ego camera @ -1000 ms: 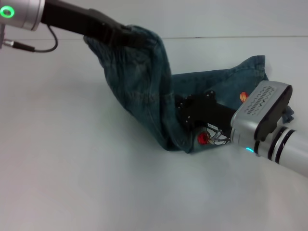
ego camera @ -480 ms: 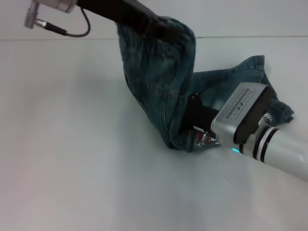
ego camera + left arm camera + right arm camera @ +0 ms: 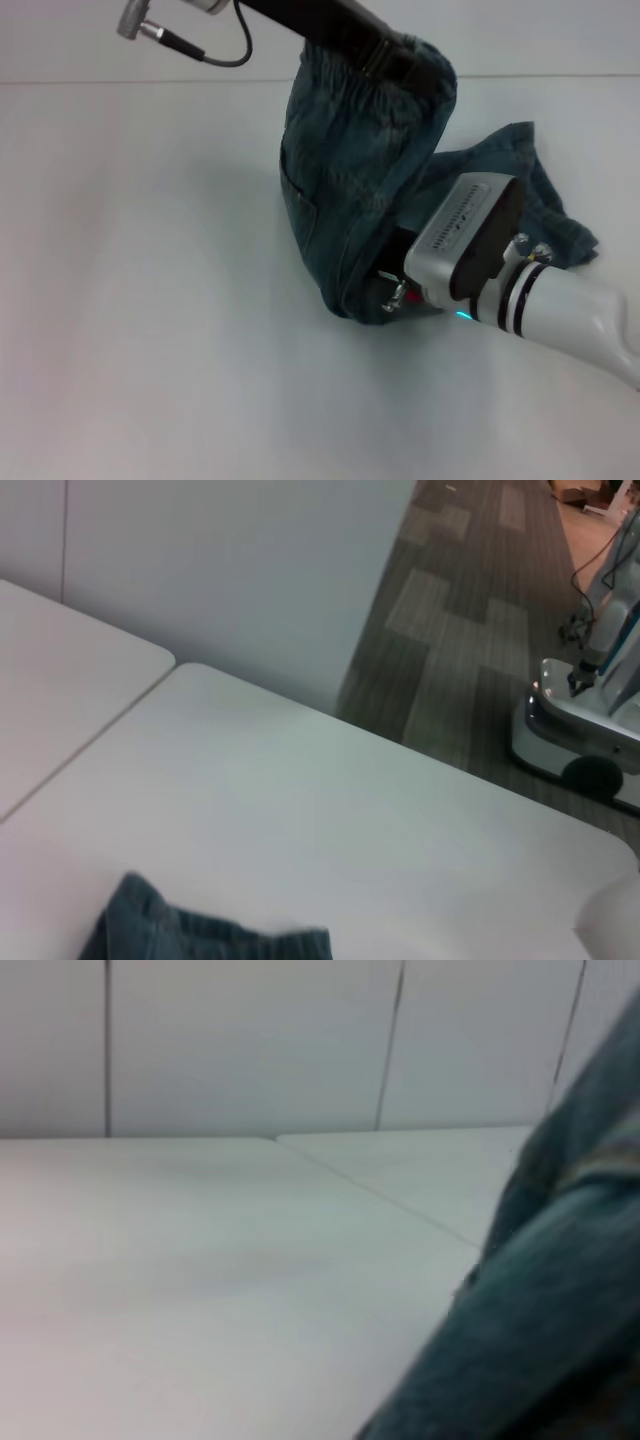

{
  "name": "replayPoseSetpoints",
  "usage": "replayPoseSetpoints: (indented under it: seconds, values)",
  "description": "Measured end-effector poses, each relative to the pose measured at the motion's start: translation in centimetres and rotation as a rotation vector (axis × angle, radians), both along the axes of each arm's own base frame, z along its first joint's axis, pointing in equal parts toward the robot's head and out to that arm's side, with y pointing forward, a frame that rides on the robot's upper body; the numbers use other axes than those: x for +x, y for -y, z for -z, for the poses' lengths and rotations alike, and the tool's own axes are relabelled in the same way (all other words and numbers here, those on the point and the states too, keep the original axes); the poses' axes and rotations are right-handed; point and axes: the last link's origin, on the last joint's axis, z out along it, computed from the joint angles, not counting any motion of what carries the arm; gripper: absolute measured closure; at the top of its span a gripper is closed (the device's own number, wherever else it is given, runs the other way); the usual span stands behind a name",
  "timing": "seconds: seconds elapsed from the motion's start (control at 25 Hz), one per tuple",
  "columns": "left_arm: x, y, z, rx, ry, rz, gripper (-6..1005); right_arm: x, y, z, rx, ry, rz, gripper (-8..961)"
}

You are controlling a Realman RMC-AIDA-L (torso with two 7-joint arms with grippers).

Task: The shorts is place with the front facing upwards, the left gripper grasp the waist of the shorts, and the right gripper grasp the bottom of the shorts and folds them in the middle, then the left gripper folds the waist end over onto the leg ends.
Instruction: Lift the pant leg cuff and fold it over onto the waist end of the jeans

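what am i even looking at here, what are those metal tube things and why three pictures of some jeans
It is a two-armed robot folding clothes on a white table. The big picture comes from a camera on its head, looking down. The other two come from cameras on its wrists, so they mostly show tabletop, walls and a bit of cloth.

The cloth is a pair of blue denim shorts. The left gripper, black, at the top, is shut on the puckered elastic waistband and holds it up in the air, so the denim hangs like a tent. The right gripper, on the silver arm lower down, is low at the fold of the denim on the table; its fingers are hidden.

The left wrist picture shows a little denim.
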Motion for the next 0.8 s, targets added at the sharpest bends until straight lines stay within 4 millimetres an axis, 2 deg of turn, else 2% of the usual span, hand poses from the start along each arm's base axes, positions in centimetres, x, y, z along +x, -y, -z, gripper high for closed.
replayPoseSetpoints:
  seconds: [0.36, 0.8]
  values:
    - [0.8, -0.6, 1.2, 0.008, 0.002, -0.017, 962, -0.7, 0.0, 0.6, -0.014, 0.004, -0.004, 951]
    - [0.4, -1.3, 1.2, 0.056, 0.001, -0.037, 961, 1.5, 0.5, -0.4, 0.025, -0.022, 0.075, 951]
